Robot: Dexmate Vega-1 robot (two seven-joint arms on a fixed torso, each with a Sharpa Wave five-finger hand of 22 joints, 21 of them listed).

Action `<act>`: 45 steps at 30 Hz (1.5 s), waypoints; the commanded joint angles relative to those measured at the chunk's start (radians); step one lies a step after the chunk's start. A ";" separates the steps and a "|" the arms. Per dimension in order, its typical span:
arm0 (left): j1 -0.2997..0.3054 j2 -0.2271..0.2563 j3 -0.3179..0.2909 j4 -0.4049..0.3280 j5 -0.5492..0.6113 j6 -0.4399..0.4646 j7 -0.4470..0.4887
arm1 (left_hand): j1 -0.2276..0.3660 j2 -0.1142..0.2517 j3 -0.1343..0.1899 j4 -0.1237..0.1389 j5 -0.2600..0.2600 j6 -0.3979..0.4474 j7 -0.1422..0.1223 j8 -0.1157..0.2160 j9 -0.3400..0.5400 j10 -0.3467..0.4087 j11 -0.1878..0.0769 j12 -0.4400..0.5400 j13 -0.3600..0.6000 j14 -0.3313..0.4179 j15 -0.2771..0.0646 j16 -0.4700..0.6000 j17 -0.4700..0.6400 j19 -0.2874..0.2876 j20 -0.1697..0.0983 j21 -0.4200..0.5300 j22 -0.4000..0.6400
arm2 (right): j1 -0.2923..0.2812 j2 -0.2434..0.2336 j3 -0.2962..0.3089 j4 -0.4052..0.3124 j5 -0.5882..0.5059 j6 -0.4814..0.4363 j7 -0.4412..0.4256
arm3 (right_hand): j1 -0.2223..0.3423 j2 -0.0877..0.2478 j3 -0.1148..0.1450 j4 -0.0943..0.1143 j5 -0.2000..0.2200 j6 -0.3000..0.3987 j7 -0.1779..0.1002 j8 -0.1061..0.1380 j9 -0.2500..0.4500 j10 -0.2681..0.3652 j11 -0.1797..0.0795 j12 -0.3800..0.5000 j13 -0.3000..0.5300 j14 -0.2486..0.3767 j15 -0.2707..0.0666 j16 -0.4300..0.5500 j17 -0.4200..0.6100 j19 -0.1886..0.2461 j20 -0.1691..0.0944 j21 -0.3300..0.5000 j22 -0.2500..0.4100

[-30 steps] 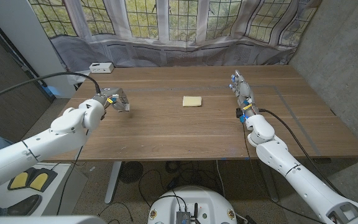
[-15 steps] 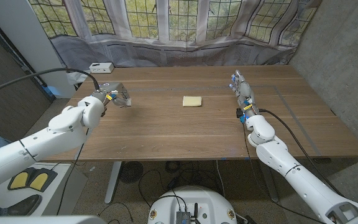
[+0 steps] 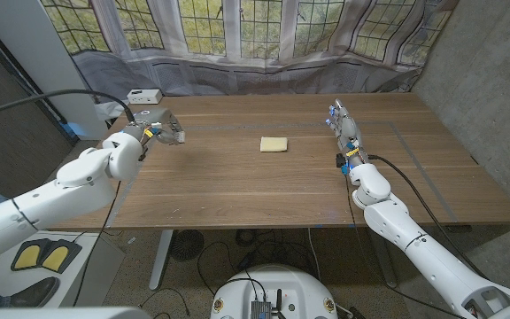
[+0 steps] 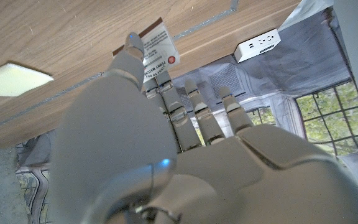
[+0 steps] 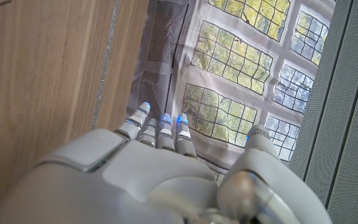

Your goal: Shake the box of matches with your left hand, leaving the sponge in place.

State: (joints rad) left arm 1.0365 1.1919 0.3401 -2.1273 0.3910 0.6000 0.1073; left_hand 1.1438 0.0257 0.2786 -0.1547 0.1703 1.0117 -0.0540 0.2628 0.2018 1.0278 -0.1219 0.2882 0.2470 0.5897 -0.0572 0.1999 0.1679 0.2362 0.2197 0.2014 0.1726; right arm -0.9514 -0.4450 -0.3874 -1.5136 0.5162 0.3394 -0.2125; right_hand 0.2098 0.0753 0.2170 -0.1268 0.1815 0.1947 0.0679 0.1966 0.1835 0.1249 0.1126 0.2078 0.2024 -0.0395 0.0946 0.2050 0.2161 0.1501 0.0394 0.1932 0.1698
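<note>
A: Where is the left robot hand (image 3: 159, 129)?
B: Raised over the far left corner of the desk (image 3: 237, 190), close to the left edge and the far edge. Bare wood stretches from it toward the middle of the desk.

A: Is it clamped on something?
B: Yes. In the left wrist view its thumb and fingers (image 4: 194, 106) pinch the box of matches (image 4: 156, 55), which sticks out past the fingertips with its white label showing and a brown strip along one edge. In the head view the box is too small to make out inside the hand.

A: And the sponge (image 3: 274, 144)?
B: A pale yellow pad lying flat on the desk, well apart from the left robot hand, toward the middle, and nearer the far edge than the near one. It also shows in the left wrist view (image 4: 14, 82), with nothing touching it.

A: The right robot hand (image 3: 345, 133)?
B: Over the right part of the desk, fingers stretched out toward the far edge and close together, holding nothing. Open wood lies between it and the sponge.

A: Any containers?
B: None that I can see besides the matchbox. A white power strip (image 3: 143, 95) sits beyond the far left corner.
</note>
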 commanded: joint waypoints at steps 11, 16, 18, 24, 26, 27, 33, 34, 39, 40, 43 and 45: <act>0.135 -0.091 -0.166 0.043 -0.143 -0.184 0.241 | 0.030 0.059 -0.009 0.003 0.007 0.038 0.019 -0.003 0.007 0.035 -0.032 -0.005 0.009 0.011 -0.044 -0.003 0.001 0.015 -0.003 -0.001 0.002 | 0.003 -0.001 -0.001 -0.004 -0.003 -0.005 0.001 | -0.007 0.000 -0.002 0.000 -0.002 0.005 -0.003 -0.001 0.005 0.007 0.001 0.000 0.002 -0.001 0.010 0.008 0.002 -0.001 0.006 0.002 0.005; 0.170 -0.168 -0.228 0.088 -0.203 -0.293 0.326 | 0.029 0.058 -0.011 0.003 0.007 0.034 0.016 -0.006 0.007 0.030 -0.033 -0.008 0.011 0.011 -0.044 -0.005 0.001 0.017 -0.003 -0.002 0.003 | 0.006 0.004 -0.002 0.007 0.000 0.003 0.006 | -0.007 0.000 -0.002 0.000 -0.002 0.006 -0.003 -0.001 0.005 0.006 0.000 -0.001 0.002 -0.002 0.010 0.008 0.002 -0.001 0.006 0.002 0.005; 0.183 -0.201 -0.253 0.100 -0.216 -0.332 0.366 | 0.029 0.058 -0.012 0.003 0.007 0.034 0.016 -0.007 0.007 0.030 -0.034 -0.009 0.012 0.011 -0.043 -0.005 0.001 0.017 -0.003 -0.002 0.003 | 0.007 0.006 -0.003 0.012 0.001 0.007 0.009 | -0.007 0.000 -0.002 0.000 -0.002 0.006 -0.003 0.000 0.005 0.006 -0.001 0.000 0.002 -0.002 0.010 0.008 0.002 -0.001 0.006 0.002 0.005; 0.241 -0.310 -0.362 0.135 -0.290 -0.489 0.459 | 0.030 0.060 -0.014 0.003 0.007 0.039 0.008 -0.007 0.007 0.033 -0.041 -0.009 0.016 0.013 -0.042 -0.005 0.001 0.018 -0.002 -0.003 0.003 | 0.016 0.013 -0.004 0.033 0.008 0.016 0.021 | -0.006 0.000 -0.002 -0.001 -0.002 0.006 -0.003 -0.001 0.005 0.006 -0.001 0.000 0.002 -0.003 0.010 0.008 0.002 -0.001 0.006 0.002 0.005; 0.257 -0.362 -0.404 0.156 -0.339 -0.558 0.478 | 0.030 0.061 -0.014 0.003 0.007 0.040 0.006 -0.007 0.007 0.033 -0.043 -0.008 0.017 0.014 -0.042 -0.005 0.001 0.018 -0.002 -0.003 0.003 | 0.022 0.014 -0.006 0.041 0.009 0.018 0.028 | -0.007 0.000 -0.002 -0.001 -0.002 0.006 -0.003 -0.001 0.005 0.006 -0.002 0.000 0.002 -0.003 0.011 0.008 0.002 -0.001 0.006 0.002 0.005; 0.262 -0.393 -0.421 0.171 -0.368 -0.599 0.485 | 0.030 0.061 -0.015 0.003 0.007 0.040 0.006 -0.007 0.007 0.035 -0.046 -0.008 0.018 0.015 -0.042 -0.004 0.002 0.018 -0.002 -0.003 0.003 | 0.026 0.015 -0.007 0.045 0.011 0.018 0.031 | -0.007 0.000 -0.002 -0.001 -0.002 0.006 -0.003 -0.001 0.005 0.006 -0.002 -0.001 0.002 -0.002 0.011 0.008 0.002 -0.001 0.005 0.002 0.005; 0.263 -0.585 -0.490 0.260 -0.535 -0.829 0.529 | 0.027 0.064 -0.016 0.006 0.007 0.043 0.006 -0.008 0.007 0.037 -0.046 -0.007 0.023 0.023 -0.039 -0.002 0.002 0.022 -0.003 -0.002 0.004 | 0.046 0.017 -0.014 0.059 0.013 0.012 0.048 | -0.007 0.000 -0.002 0.000 -0.002 0.006 -0.003 -0.001 0.005 0.006 -0.001 0.000 0.002 -0.002 0.010 0.008 0.002 -0.001 0.006 0.002 0.005; 0.262 -0.619 -0.495 0.268 -0.544 -0.851 0.552 | 0.026 0.064 -0.017 0.006 0.007 0.043 0.005 -0.008 0.007 0.035 -0.044 -0.008 0.024 0.024 -0.038 -0.002 0.002 0.023 -0.003 -0.002 0.004 | 0.048 0.017 -0.015 0.060 0.015 0.009 0.051 | -0.008 0.000 -0.002 0.000 -0.002 0.006 -0.004 -0.001 0.005 0.006 -0.001 0.000 0.002 -0.002 0.010 0.008 0.003 -0.001 0.005 0.002 0.005; 0.258 -0.744 -0.523 0.332 -0.663 -1.000 0.557 | 0.021 0.065 -0.019 0.009 0.007 0.040 0.002 -0.011 0.007 0.033 -0.047 -0.011 0.023 0.030 -0.034 -0.002 0.002 0.029 -0.004 0.000 0.004 | 0.059 0.013 -0.020 0.062 0.014 -0.004 0.058 | -0.008 0.000 -0.002 0.000 -0.002 0.006 -0.004 -0.001 0.005 0.006 -0.001 -0.001 0.002 -0.002 0.011 0.008 0.002 -0.001 0.006 0.002 0.005; 0.256 -0.765 -0.527 0.347 -0.700 -1.030 0.543 | 0.020 0.065 -0.019 0.009 0.007 0.040 0.002 -0.011 0.007 0.034 -0.048 -0.011 0.023 0.030 -0.034 -0.003 0.002 0.030 -0.004 0.001 0.004 | 0.060 0.012 -0.021 0.062 0.015 -0.006 0.060 | -0.007 0.000 -0.002 -0.001 -0.002 0.006 -0.004 -0.001 0.005 0.006 0.000 -0.001 0.002 -0.003 0.010 0.008 0.002 -0.001 0.006 0.002 0.005; 0.240 -0.825 -0.530 0.410 -0.902 -1.131 0.428 | 0.017 0.069 -0.017 0.011 0.008 0.046 -0.004 -0.011 0.007 0.043 -0.054 -0.010 0.024 0.038 -0.036 -0.003 0.001 0.040 -0.006 0.004 0.005 | 0.064 0.011 -0.024 0.063 0.016 -0.014 0.064 | -0.007 0.000 -0.002 -0.001 -0.002 0.005 -0.004 -0.001 0.005 0.006 -0.001 -0.001 0.002 -0.003 0.011 0.008 0.002 -0.001 0.006 0.002 0.005; 0.236 -0.834 -0.529 0.423 -0.953 -1.147 0.395 | 0.017 0.071 -0.016 0.011 0.009 0.047 -0.005 -0.011 0.007 0.043 -0.054 -0.011 0.023 0.041 -0.038 -0.003 0.001 0.043 -0.006 0.005 0.005 | 0.064 0.011 -0.025 0.062 0.018 -0.016 0.065 | -0.007 0.000 -0.002 -0.001 -0.002 0.006 -0.003 -0.001 0.005 0.005 0.000 -0.001 0.002 -0.003 0.011 0.008 0.002 -0.001 0.005 0.002 0.005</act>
State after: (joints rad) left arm 1.2850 0.5619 -0.1351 -1.8402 -0.1598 -0.2286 0.6197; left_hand 1.1438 0.0257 0.2583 -0.1527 0.1741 1.0202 -0.0554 0.2461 0.2064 1.0252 -0.1308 0.2728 0.2678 0.6202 -0.0555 0.1960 0.1680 0.2646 0.2127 0.2014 0.1748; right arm -0.9053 -0.4311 -0.4023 -1.4610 0.5292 0.3431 -0.1625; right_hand 0.2098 0.0753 0.2170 -0.1267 0.1815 0.1947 0.0679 0.1966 0.1835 0.1249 0.1126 0.2078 0.2021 -0.0395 0.0946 0.2050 0.2160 0.1501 0.0394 0.1932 0.1698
